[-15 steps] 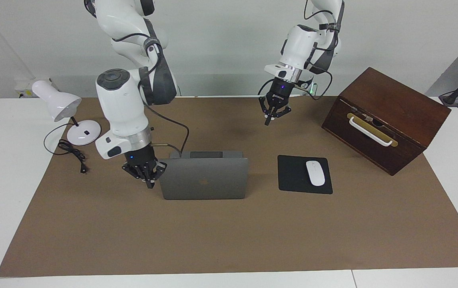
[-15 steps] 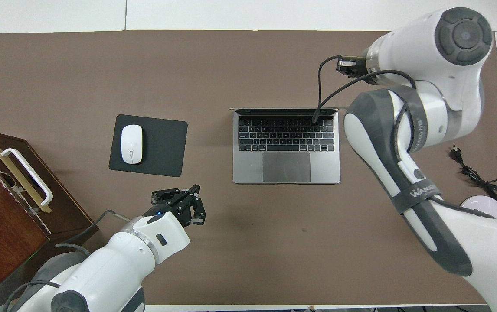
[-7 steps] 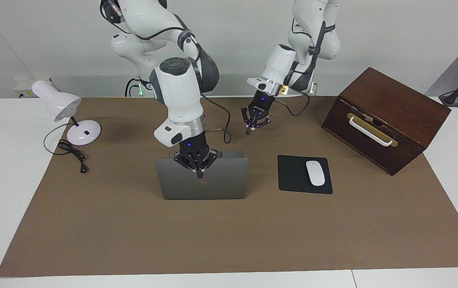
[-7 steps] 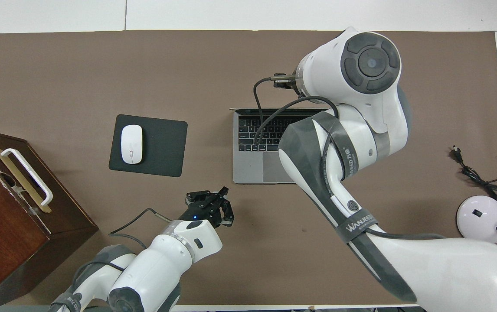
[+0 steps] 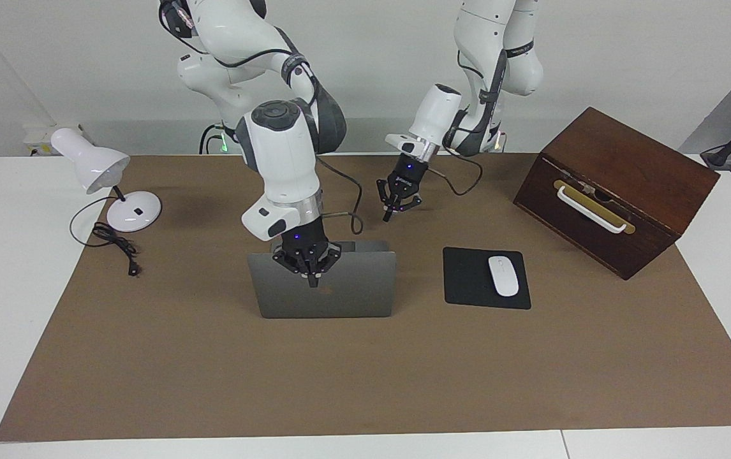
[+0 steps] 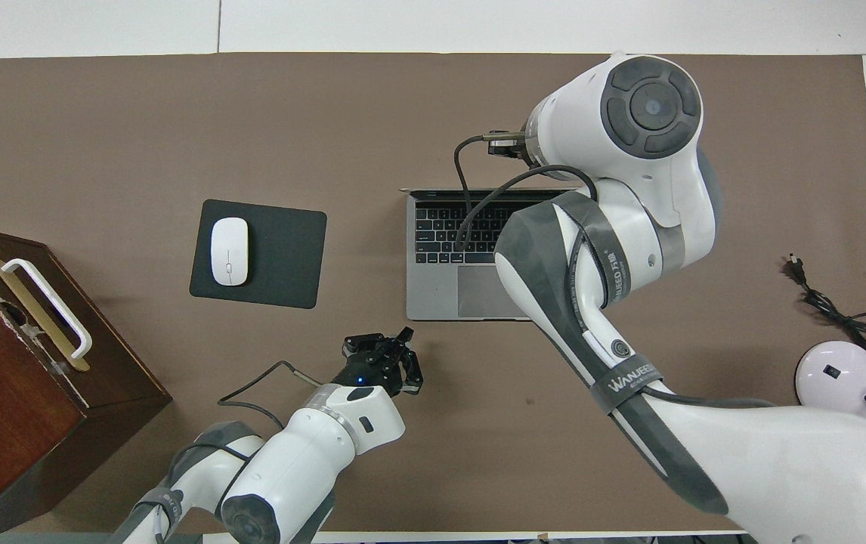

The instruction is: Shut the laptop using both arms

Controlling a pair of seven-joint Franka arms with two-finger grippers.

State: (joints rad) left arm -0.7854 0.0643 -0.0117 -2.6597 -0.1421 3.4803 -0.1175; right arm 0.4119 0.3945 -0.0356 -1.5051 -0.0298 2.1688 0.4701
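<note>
The silver-grey laptop stands open on the brown mat, its lid upright with the apple logo facing away from the robots; its keyboard shows in the overhead view. My right gripper is shut and empty, pointing down at the top edge of the lid, on its outer face; I cannot tell if it touches. In the overhead view the right arm hides it. My left gripper is shut and empty, in the air over the mat by the laptop's front corner at the left arm's end; it also shows in the overhead view.
A black mousepad with a white mouse lies beside the laptop toward the left arm's end. A brown wooden box stands at that end. A white desk lamp and its black cable are at the right arm's end.
My right gripper swung from beside the laptop to the middle of the lid's top edge. My left gripper came down and moved toward the laptop.
</note>
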